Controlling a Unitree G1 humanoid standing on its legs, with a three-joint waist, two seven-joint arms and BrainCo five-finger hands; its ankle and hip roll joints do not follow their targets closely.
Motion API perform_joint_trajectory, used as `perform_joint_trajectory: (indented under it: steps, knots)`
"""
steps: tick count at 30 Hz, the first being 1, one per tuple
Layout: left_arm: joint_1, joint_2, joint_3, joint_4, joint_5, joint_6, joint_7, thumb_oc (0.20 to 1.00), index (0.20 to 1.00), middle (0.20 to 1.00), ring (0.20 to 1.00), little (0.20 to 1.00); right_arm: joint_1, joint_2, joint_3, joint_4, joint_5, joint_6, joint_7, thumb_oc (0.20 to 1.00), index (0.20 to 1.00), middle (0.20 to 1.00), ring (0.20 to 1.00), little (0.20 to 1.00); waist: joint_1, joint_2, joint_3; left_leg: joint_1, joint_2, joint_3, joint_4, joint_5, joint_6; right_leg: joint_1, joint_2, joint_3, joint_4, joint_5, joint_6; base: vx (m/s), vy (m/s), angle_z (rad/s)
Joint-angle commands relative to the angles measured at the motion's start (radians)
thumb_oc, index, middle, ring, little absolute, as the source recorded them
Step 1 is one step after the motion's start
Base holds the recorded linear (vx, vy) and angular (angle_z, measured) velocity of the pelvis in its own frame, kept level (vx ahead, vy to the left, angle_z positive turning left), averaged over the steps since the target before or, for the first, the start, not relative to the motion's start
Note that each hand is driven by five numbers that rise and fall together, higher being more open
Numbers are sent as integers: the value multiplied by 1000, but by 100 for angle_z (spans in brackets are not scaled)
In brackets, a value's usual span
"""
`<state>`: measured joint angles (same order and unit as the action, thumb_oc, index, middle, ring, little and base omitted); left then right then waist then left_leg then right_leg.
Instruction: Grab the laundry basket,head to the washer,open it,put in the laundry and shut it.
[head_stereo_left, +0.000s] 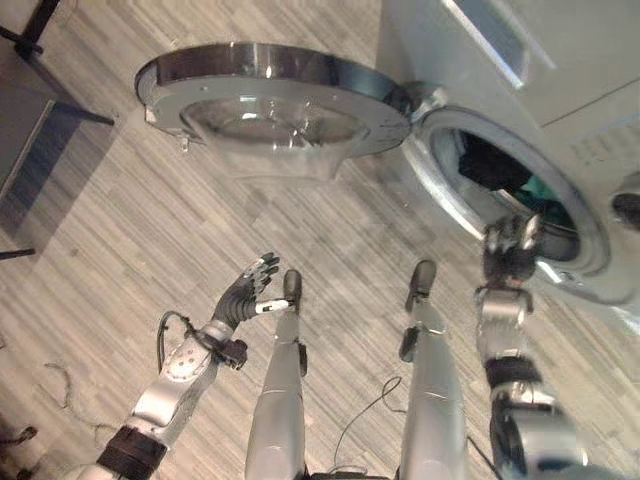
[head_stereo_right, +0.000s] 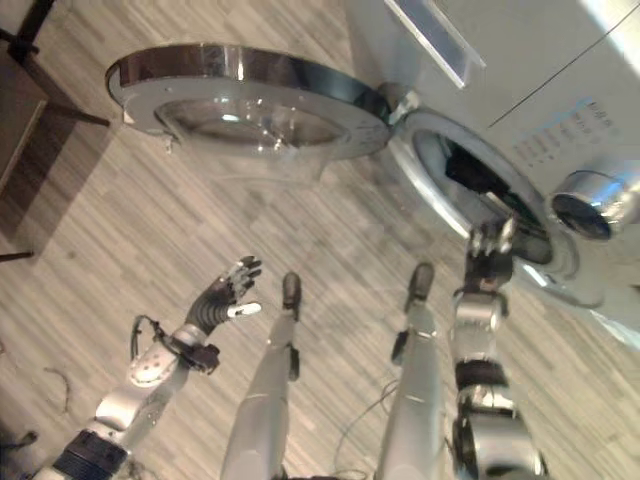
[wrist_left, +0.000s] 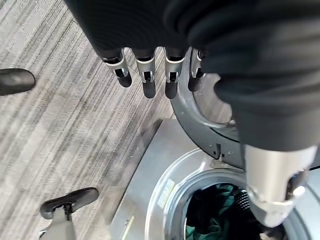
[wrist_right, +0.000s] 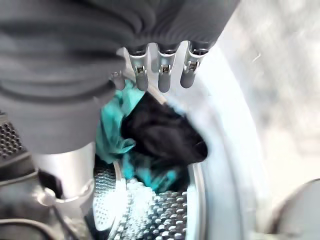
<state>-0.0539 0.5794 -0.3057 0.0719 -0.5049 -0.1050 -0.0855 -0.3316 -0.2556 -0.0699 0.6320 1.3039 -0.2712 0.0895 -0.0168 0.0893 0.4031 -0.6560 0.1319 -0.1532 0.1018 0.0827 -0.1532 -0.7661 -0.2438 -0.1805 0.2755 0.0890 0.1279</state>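
Note:
The washer (head_stereo_left: 560, 80) stands at the right with its round door (head_stereo_left: 270, 100) swung wide open to the left. Inside the drum (wrist_right: 150, 210) lie a black cloth (wrist_right: 160, 132) and a teal cloth (wrist_right: 112, 125); both also show through the opening as laundry (head_stereo_left: 510, 175). My right hand (head_stereo_left: 508, 250) is up at the lower rim of the opening, its fingers (wrist_right: 162, 75) straight and holding nothing. My left hand (head_stereo_left: 245, 290) hovers open over the floor, well left of the washer and below the door, its fingers (wrist_left: 147, 75) spread and empty.
The open door juts out over the wood-look floor (head_stereo_left: 150, 230) at the left of the washer. A dark piece of furniture (head_stereo_left: 30, 120) with thin legs stands at the far left. The washer's control knob (head_stereo_right: 580, 205) sits right of the opening.

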Motion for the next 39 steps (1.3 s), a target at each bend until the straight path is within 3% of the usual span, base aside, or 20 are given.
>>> perform_joint_trajectory:
  steps: [1, 2, 6, 8, 10, 15, 18, 19, 21, 23, 25, 27, 32, 34, 39]
  knots:
    - [96, 30, 7, 23, 90, -8, -27, 1000, 1000, 1000, 1000, 1000, 95, -32, 34, 6, -180, 56, 66, 1000, 1000, 1000, 1000, 1000, -2, -35, -81, 24, 1, 57, 107, -116, 15, 100, 11, 55, -135, -41, 32, 4, 69, -9]
    - [96, 30, 7, 23, 90, -8, -27, 1000, 1000, 1000, 1000, 1000, 95, -32, 35, 6, -180, 56, 66, 1000, 1000, 1000, 1000, 1000, -2, -35, -81, 25, 1, 57, 107, -116, 15, 101, 11, 55, -135, -41, 32, 30, 107, -6]
    - [120, 28, 46, 116, 191, 17, -29, 1000, 1000, 1000, 1000, 1000, 205, -3, 86, 105, -314, 145, 75, 1000, 1000, 1000, 1000, 1000, -17, -90, -84, 151, -16, 82, 170, -188, 33, 279, 7, 66, -194, -15, 47, 56, 160, -7]
    - [134, 25, 60, 129, 206, 16, -27, 1000, 1000, 1000, 1000, 1000, 230, -7, 97, 114, -359, 152, 75, 1000, 1000, 1000, 1000, 1000, -16, -101, -80, 187, -23, 90, 187, -210, 41, 324, 1, 68, -213, -2, 55, 62, 188, -19]
    - [149, 16, 82, 166, 258, 21, -29, 1000, 1000, 1000, 1000, 1000, 310, -32, 137, 107, -525, 175, 70, 1000, 1000, 1000, 1000, 1000, -21, -131, -85, 272, -50, 114, 235, -262, 71, 430, -34, 77, -249, 28, 75, 77, 314, -21]
    - [127, -30, 92, 251, 362, 22, -5, 1000, 1000, 1000, 1000, 1000, 403, -29, 165, 141, -745, 212, 76, 1000, 1000, 1000, 1000, 1000, -32, -140, -136, 390, -125, 146, 246, -337, 135, 521, -107, 81, -303, 135, 109, 10, 348, -19]
    - [98, -61, 86, 326, 419, 23, 20, 1000, 1000, 1000, 1000, 1000, 419, -6, 156, 179, -765, 222, 68, 1000, 1000, 1000, 1000, 1000, -47, -140, -170, 443, -149, 165, 203, -324, 149, 523, -131, 70, -308, 195, 115, -42, 268, -13]
    - [78, -82, 84, 399, 460, 26, 51, 1000, 1000, 1000, 1000, 1000, 426, 13, 149, 214, -773, 228, 55, 1000, 1000, 1000, 1000, 1000, -56, -120, -184, 498, -153, 184, 144, -294, 155, 521, -135, 46, -285, 230, 116, -99, 311, -12]
    - [52, -110, 69, 473, 508, 36, 82, 1000, 1000, 1000, 1000, 1000, 425, 28, 158, 241, -789, 224, 30, 1000, 1000, 1000, 1000, 1000, -51, -92, -195, 551, -148, 211, 69, -249, 162, 532, -123, -23, -215, 165, 97, -155, 378, -38]
    - [31, -128, 65, 522, 531, 44, 113, 1000, 1000, 1000, 1000, 1000, 424, 37, 162, 267, -791, 226, 14, 1000, 1000, 1000, 1000, 1000, -46, -74, -219, 593, -135, 230, 0, -215, 166, 561, -79, -50, -141, 84, 78, -95, 214, -54]
    - [25, -134, 64, 538, 539, 49, 128, 1000, 1000, 1000, 1000, 1000, 426, 45, 164, 276, -786, 223, 10, 1000, 1000, 1000, 1000, 1000, -45, -72, -234, 608, -135, 234, -26, -199, 169, 577, -55, -49, -109, 55, 73, -12, 102, -50]
    - [25, -165, 77, 606, 533, 55, 170, 1000, 1000, 1000, 1000, 1000, 420, 72, 179, 340, -795, 221, -4, 1000, 1000, 1000, 1000, 1000, -12, -76, -306, 651, -139, 275, -90, -167, 175, 679, 6, -68, -68, -41, 52, -5, 151, -32]
    - [20, -178, 94, 625, 532, 53, 208, 1000, 1000, 1000, 1000, 1000, 417, 87, 197, 366, -808, 219, -16, 1000, 1000, 1000, 1000, 1000, 12, -89, -358, 658, -151, 302, -116, -155, 180, 726, 9, -73, -93, -39, 50, -4, 25, -50]
    - [18, -181, 147, 622, 495, 55, 262, 1000, 1000, 1000, 1000, 1000, 412, 104, 217, 380, -821, 221, -23, 1000, 1000, 1000, 1000, 1000, 24, -96, -383, 660, -153, 319, -129, -144, 180, 741, 11, -72, -106, -28, 51, -56, -30, 0]
    - [-22, -161, 217, 625, 532, 86, 353, 1000, 1000, 1000, 1000, 1000, 402, 108, 240, 389, -851, 232, -28, 1000, 1000, 1000, 1000, 1000, 32, -97, -387, 680, -148, 343, -165, -124, 181, 758, 14, -88, -139, -51, 46, -37, -39, -30]
